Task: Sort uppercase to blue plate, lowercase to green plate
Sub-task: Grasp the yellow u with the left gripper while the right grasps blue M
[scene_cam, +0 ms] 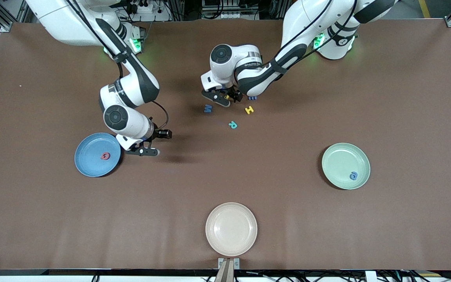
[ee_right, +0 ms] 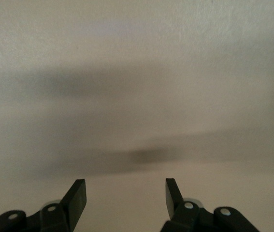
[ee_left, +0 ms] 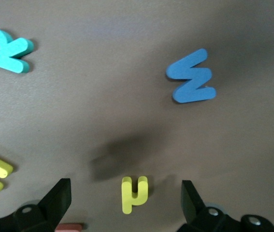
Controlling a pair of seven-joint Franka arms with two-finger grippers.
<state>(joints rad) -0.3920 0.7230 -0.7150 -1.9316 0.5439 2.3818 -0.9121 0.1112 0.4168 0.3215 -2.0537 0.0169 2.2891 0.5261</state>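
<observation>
Uppercase foam letters lie mostly loose on the brown table in the upper middle of the front view: the small blue M, the teal-green R and the yellow H, with the R nearest the front camera. The red Q lies in the round sky-blue plate with a raised rim, at centre-left of the frame. The round pale mint-green plate, at centre-right, holds the blue lowercase a. A round cream-white plate at lower centre has nothing in it.

The left gripper hangs low over the letter cluster, its black fingers spread wide and holding nothing; in its wrist view the small yellow lowercase n lies on the table between them, touched by neither. A blue letter peeks out beside that arm's wrist, too hidden to read.

The right gripper hovers just beside the sky-blue plate's rim, over bare table. Its fingers stand partly apart with nothing between them.
</observation>
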